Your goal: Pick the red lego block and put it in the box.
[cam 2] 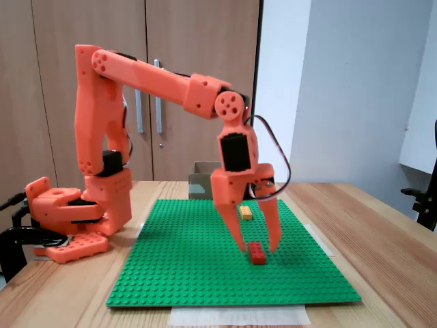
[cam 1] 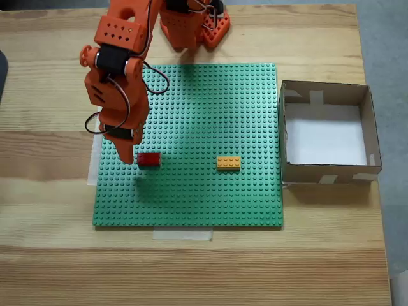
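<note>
My orange two-finger gripper point(cam 2: 258, 247) hangs spread apart, its tips straddling the small red rectangular lego block point(cam 2: 257, 253) on the green studded baseplate point(cam 1: 210, 115), holding nothing. I see the square brown cardboard box point(cam 1: 329, 93) beside the plate.

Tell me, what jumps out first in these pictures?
The big orange robot arm reaching over the green studded plate, its open hand hanging just above the red lego block. A yellow-orange brick sits mid-plate, and the box waits beside the plate's right edge.
</note>
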### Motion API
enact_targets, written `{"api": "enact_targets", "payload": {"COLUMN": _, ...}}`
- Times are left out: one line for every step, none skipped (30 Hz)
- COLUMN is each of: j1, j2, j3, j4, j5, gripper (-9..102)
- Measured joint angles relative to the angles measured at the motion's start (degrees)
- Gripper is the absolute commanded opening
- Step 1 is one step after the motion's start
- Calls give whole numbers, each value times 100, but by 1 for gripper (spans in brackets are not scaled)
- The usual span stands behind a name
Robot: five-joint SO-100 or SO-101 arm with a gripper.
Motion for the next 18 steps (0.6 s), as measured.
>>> {"api": "enact_targets", "payload": {"j1": 0, "j2": -9, "j3": 0, "j4": 0, "j5": 0, "gripper": 20}}
{"api": "enact_targets", "payload": {"j1": -9, "j2": -18, "j3": 0, "j4": 0, "j5": 0, "gripper": 20}}
{"api": "enact_targets", "payload": {"j1": -35, "j2": -44, "j3": 0, "j4": 0, "j5": 0, "gripper": 20}}
{"api": "enact_targets", "payload": {"j1": -62, "j2": -44, "j3": 0, "j4": 0, "j5": 0, "gripper": 20}}
{"api": "enact_targets", "payload": {"j1": -70, "j2": -44, "j3": 0, "j4": 0, "j5": 0, "gripper": 20}}
{"api": "enact_targets", "payload": {"j1": -70, "j2": -44, "j3": -9, "j4": 0, "j5": 0, "gripper": 20}}
{"api": "enact_targets", "payload": {"j1": -70, "j2": -44, "j3": -9, "j4": 18, "j5": 0, "gripper": 20}}
{"api": "enact_targets", "payload": {"j1": -62, "j2": -44, "j3": -9, "j4": 26, "j5": 0, "gripper": 20}}
{"api": "enact_targets", "payload": {"j1": -53, "j2": -62, "j3": -9, "j4": 26, "j5": 0, "gripper": 20}}
{"api": "enact_targets", "payload": {"j1": -53, "j2": -70, "j3": -9, "j4": 26, "j5": 0, "gripper": 20}}
{"api": "enact_targets", "payload": {"j1": -53, "j2": -79, "j3": -9, "j4": 26, "j5": 0, "gripper": 20}}
{"api": "enact_targets", "payload": {"j1": -53, "j2": -79, "j3": -9, "j4": 26, "j5": 0, "gripper": 20}}
{"api": "enact_targets", "payload": {"j1": -53, "j2": -79, "j3": -9, "j4": 26, "j5": 0, "gripper": 20}}
{"api": "enact_targets", "payload": {"j1": -53, "j2": -79, "j3": -9, "j4": 26, "j5": 0, "gripper": 20}}
{"api": "enact_targets", "payload": {"j1": -53, "j2": -79, "j3": -9, "j4": 26, "j5": 0, "gripper": 20}}
{"api": "enact_targets", "payload": {"j1": -53, "j2": -79, "j3": -9, "j4": 26, "j5": 0, "gripper": 20}}
{"api": "enact_targets", "payload": {"j1": -53, "j2": -79, "j3": -9, "j4": 26, "j5": 0, "gripper": 20}}
{"api": "enact_targets", "payload": {"j1": -53, "j2": -79, "j3": -9, "j4": 26, "j5": 0, "gripper": 20}}
